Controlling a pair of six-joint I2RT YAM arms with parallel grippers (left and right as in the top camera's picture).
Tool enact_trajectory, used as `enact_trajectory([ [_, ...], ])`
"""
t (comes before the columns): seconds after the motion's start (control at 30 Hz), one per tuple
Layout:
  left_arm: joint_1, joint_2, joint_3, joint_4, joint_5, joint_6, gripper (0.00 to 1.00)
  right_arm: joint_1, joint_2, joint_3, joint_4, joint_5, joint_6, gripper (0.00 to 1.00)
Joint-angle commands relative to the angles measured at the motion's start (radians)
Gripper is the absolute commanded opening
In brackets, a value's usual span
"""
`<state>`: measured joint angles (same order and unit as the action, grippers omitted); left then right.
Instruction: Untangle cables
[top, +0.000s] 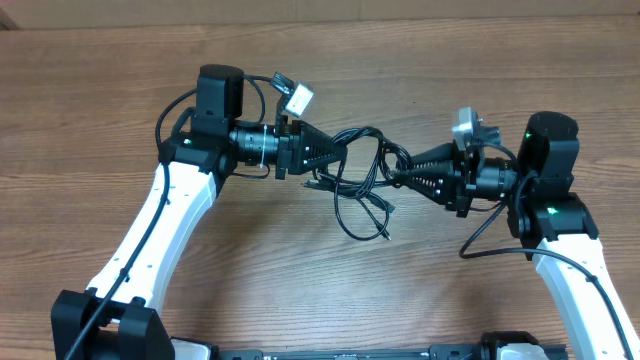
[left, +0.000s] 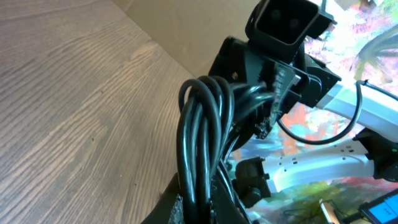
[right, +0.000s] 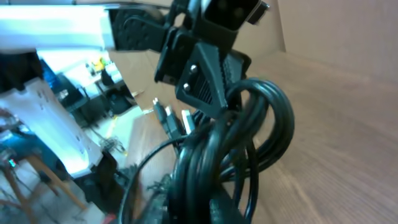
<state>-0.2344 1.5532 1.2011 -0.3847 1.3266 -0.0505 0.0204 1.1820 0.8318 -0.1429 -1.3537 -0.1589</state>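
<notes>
Cables (top: 362, 172) formed a knotted black bundle between the two arms, over the wooden table (top: 100, 90). The left gripper (top: 338, 150) pointed at the bundle from one side and the right gripper (top: 398, 172) from the other. Their tips faced each other with only the knot between them.

Both pairs of jaws were pinched narrow on strands of the bundle. In the left wrist view the cables (left: 199, 137) rose as several parallel loops straight out of the left gripper (left: 205, 208) at the bottom of the picture. From there they arched over toward the right gripper (left: 270, 102), which met them at the far end of the loop. In the right wrist view the cables (right: 249, 143) likewise ran up out of the right gripper (right: 199, 211). They curled in a thick coil just beside the left gripper (right: 208, 87), whose fingers touched the top of the coil.

Below the knot in the overhead view, loose loops trailed toward the robot's base and ended in a small plug (top: 385, 236). Whether that plug touched the table could not be told. Another strand end lay just under the left gripper's tip.
</notes>
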Motion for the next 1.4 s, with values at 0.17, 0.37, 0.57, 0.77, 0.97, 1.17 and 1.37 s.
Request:
enact_trajectory([
  [0.17,-0.005,-0.003,0.004,-0.014,-0.070,-0.009,0.04,0.002,-0.011,0.027,0.007,-0.017,-0.003,0.04],
  [0.37,-0.005,-0.003,0.004,-0.082,-0.175,-0.009,0.04,0.002,-0.011,0.027,0.006,-0.012,-0.003,0.04],
  [0.57,-0.004,-0.003,0.004,-0.202,-0.264,0.023,0.04,0.002,-0.011,0.027,-0.025,0.162,0.051,0.04],
  [0.77,-0.005,-0.003,0.004,-0.248,-0.265,0.073,0.04,0.002,-0.011,0.027,-0.087,0.335,0.058,0.04],
  [0.97,-0.005,-0.003,0.004,-0.256,-0.314,0.074,0.04,0.002,-0.011,0.027,-0.129,0.437,0.062,0.04],
  [1.17,-0.005,-0.003,0.004,-0.297,-0.342,0.116,0.04,0.002,-0.011,0.027,-0.145,0.509,0.061,0.04],
  [1.37,-0.005,-0.003,0.004,-0.330,-0.353,0.149,0.04,0.002,-0.011,0.027,-0.148,0.576,0.061,0.04],
])
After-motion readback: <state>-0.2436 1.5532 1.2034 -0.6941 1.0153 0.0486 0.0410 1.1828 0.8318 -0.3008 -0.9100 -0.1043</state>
